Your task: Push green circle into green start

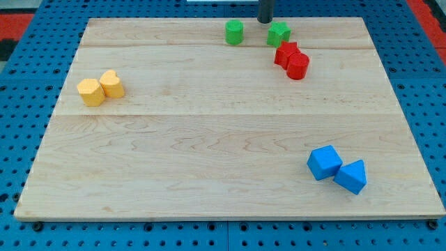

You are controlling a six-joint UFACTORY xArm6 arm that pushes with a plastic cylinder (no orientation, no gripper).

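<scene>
The green circle (234,32) is a short green cylinder near the view's top, a little right of centre. The green star (279,33) lies to its right with a gap of bare board between them. My tip (265,21) is the lower end of a dark rod that comes down at the view's top edge. It sits just up and left of the green star, close to it, and to the right of the green circle. Whether the tip touches the star cannot be told.
Two red blocks (291,59) lie together just below the green star. Two yellow blocks (101,87) sit at the view's left. A blue cube (324,162) and a blue wedge-like block (350,176) lie at the view's bottom right. The wooden board (209,139) rests on blue pegboard.
</scene>
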